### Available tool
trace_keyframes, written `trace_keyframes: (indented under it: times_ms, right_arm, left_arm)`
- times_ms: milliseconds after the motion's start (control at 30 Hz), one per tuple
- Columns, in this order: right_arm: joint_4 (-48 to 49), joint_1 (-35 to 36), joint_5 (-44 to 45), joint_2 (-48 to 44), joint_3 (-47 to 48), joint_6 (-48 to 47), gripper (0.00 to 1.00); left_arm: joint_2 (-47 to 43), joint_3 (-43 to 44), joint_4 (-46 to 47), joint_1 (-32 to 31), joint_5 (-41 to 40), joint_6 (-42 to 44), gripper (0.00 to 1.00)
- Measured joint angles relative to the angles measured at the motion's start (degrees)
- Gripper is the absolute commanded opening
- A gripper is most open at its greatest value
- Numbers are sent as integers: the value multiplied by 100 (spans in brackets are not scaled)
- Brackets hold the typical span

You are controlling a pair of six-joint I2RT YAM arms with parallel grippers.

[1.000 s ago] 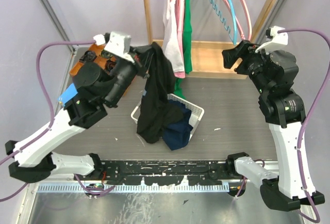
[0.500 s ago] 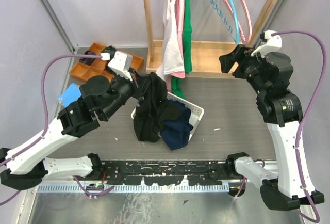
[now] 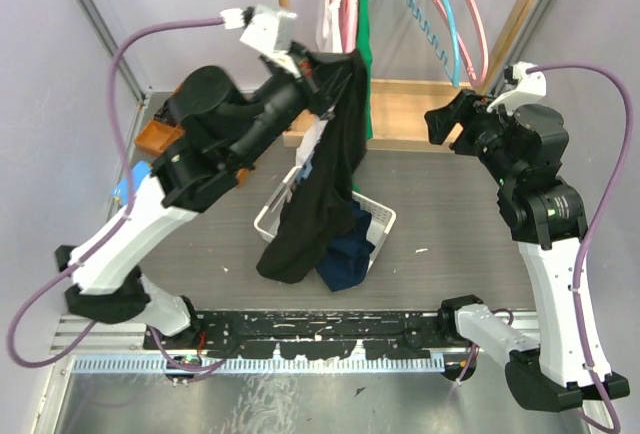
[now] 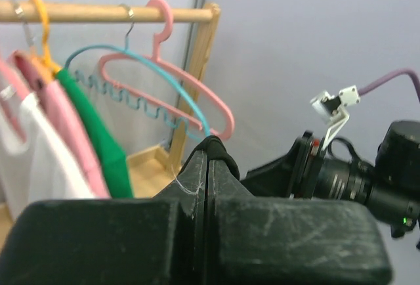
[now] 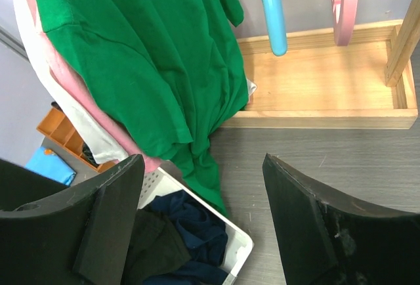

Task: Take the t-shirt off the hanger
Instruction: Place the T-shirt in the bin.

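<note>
Above the laundry basket (image 3: pixel 381 216), the black t-shirt (image 3: pixel 330 169) now hangs higher, pinched by the left gripper (image 3: pixel 318 66), seemingly hanger-free; right gripper (image 3: pixel 440 126) gapes empty.

Bright, even light, soft shadows; fg blurry in L wrist cam.

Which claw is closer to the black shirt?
Left. The left gripper is shut on the black t-shirt, holding it up over the white basket; the right gripper stands open well to its right, touching nothing.
</note>
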Motion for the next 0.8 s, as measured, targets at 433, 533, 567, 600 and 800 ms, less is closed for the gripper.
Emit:
trace_keyframes:
  times_ms: [433, 533, 567, 600, 800]
  right_arm:
    - [105, 0, 76, -522, -446, 72, 81]
    - [122, 0, 105, -544, -446, 70, 81]
    - [122, 0, 109, -544, -446, 70, 81]
    - [122, 0, 118, -544, -446, 68, 81]
    - [120, 0, 116, -461, -446, 68, 81]
  left_arm:
    - [2092, 2719, -319, 0, 520, 308, 0]
    - [1753, 2041, -136, 0, 455, 356, 0]
    - [1620, 1801, -116, 0, 426, 372, 0]
    - [1460, 1502, -72, 0, 372, 396, 0]
    - [455, -24, 42, 0, 31, 533, 0]
